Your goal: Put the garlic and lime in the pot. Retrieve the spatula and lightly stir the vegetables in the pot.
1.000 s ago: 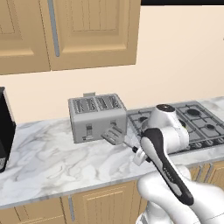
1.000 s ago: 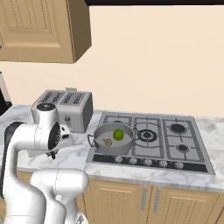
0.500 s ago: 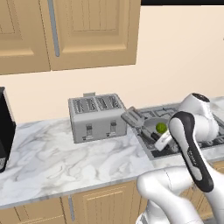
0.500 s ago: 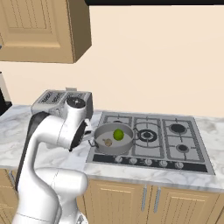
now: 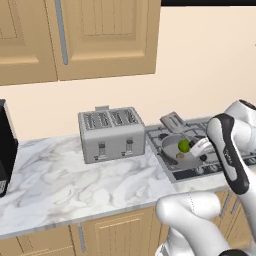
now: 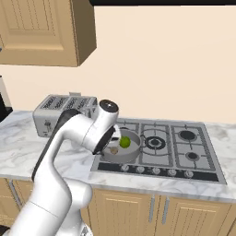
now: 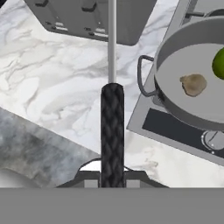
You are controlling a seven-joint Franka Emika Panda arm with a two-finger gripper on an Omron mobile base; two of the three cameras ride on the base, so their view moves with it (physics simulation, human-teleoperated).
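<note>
End effector (image 7: 112, 175) at the hand view's bottom centre is clamped on the spatula (image 7: 112, 127) handle, while garlic (image 7: 193, 84) and lime (image 7: 219, 63) lie in the pot (image 7: 175, 57) at upper right.

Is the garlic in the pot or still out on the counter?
In. The garlic lies on the pot floor beside the lime.

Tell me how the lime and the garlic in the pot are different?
The lime is bright green; the garlic is dull tan-brown. The lime is a smooth round ball, while the garlic is a lumpy, uneven shape. The lime looks a bit bigger than the garlic. In the hand view the garlic sits whole on the pot's floor, but the lime is cut off by the picture's edge. Both are small and lie loose, close together, inside the grey pot on the stove.
</note>
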